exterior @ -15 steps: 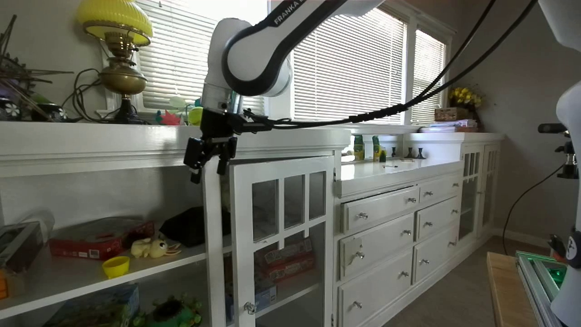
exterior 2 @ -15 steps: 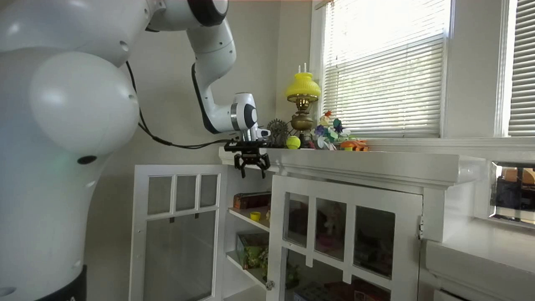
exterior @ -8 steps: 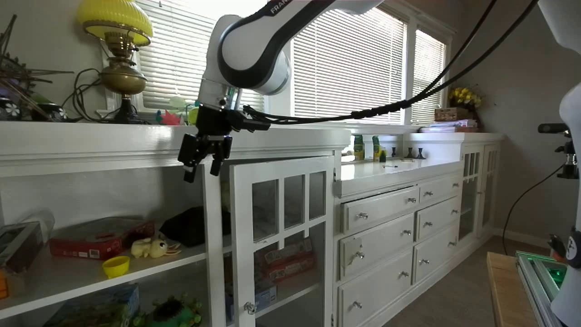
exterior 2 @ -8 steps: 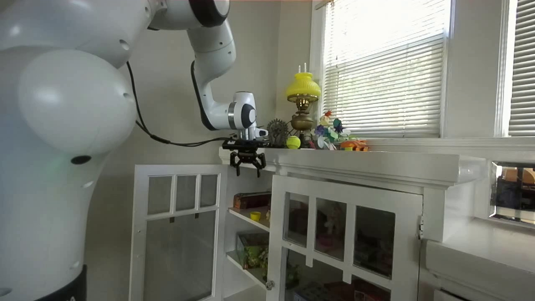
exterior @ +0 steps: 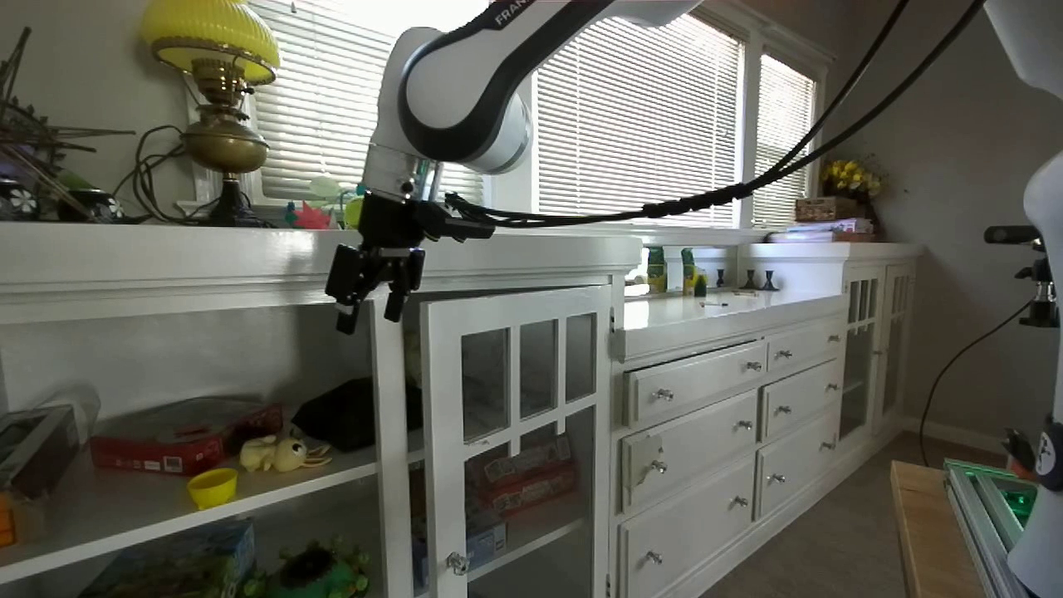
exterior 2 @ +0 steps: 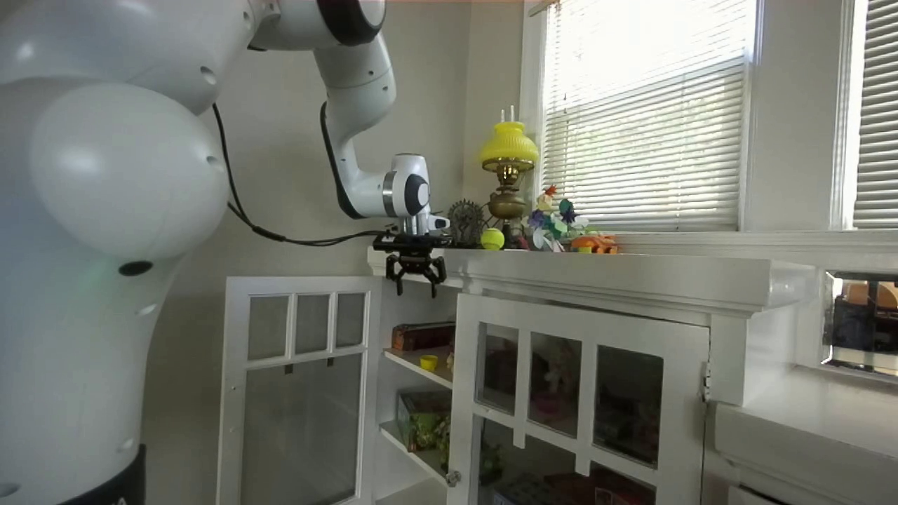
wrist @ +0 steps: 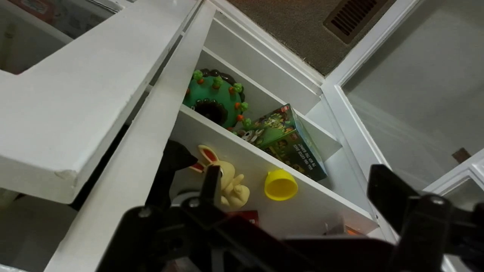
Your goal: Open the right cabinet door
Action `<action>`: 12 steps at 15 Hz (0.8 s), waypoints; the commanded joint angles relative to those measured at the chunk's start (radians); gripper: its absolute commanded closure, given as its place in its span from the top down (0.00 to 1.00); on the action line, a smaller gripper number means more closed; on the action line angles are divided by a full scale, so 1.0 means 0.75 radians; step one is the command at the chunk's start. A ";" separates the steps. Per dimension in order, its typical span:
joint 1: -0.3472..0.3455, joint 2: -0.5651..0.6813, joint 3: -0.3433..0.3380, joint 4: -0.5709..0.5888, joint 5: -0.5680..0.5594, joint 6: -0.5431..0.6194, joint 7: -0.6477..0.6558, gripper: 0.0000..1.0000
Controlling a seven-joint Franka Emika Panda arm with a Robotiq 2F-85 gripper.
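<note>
The right cabinet door, white-framed with glass panes, stands slightly ajar in both exterior views [exterior: 444,465] [exterior 2: 631,333]. Its free edge is a little out from the white centre post [exterior: 390,465], and a narrow gap shows between them. Its clear knob [exterior: 457,563] sits low on the free edge and also shows in an exterior view [exterior 2: 453,478]. In the wrist view the door's top corner [wrist: 83,105] fills the left side. My gripper [exterior: 369,316] [exterior 2: 417,289] [wrist: 297,181] is open and empty, pointing down near the top ledge, left of the door's free edge, apart from it.
The left cabinet door [exterior 2: 235,393] stands wide open. A yellow cup [wrist: 280,185], a toy rabbit [wrist: 227,177] and a green box [wrist: 298,151] are on the shelves. The top ledge [exterior: 208,257] carries a lamp [exterior: 224,149]. Drawers [exterior: 689,457] lie beyond the door.
My gripper has moved slightly left in both exterior views over the first half second, then stays still. The right cabinet door has not moved.
</note>
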 commanded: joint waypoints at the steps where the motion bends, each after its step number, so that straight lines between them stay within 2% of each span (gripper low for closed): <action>1: 0.009 -0.001 -0.010 0.002 0.008 -0.003 -0.005 1.00; 12: -0.039 -0.018 -0.019 0.006 0.037 0.043 -0.036 1.00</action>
